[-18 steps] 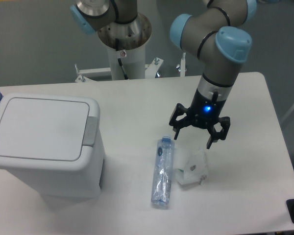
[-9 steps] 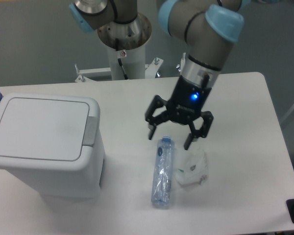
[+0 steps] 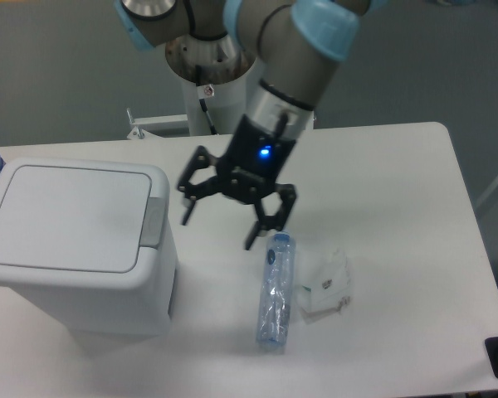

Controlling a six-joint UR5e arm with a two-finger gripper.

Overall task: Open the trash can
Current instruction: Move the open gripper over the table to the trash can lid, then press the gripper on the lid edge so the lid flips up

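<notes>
White plastic trash can (image 3: 75, 249): stiff, light; press grey tab (image 3: 154, 221), you. Claw (image 3: 224, 222) wide open, empty.

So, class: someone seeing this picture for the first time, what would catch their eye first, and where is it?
Probably the trash can, the big white bin at the table's left with its lid shut. Next, the black tool, fingers spread and a blue light glowing above them, hanging over the table just right of the bin. Below it lie a clear plastic bottle and a crumpled white wrapper.
</notes>
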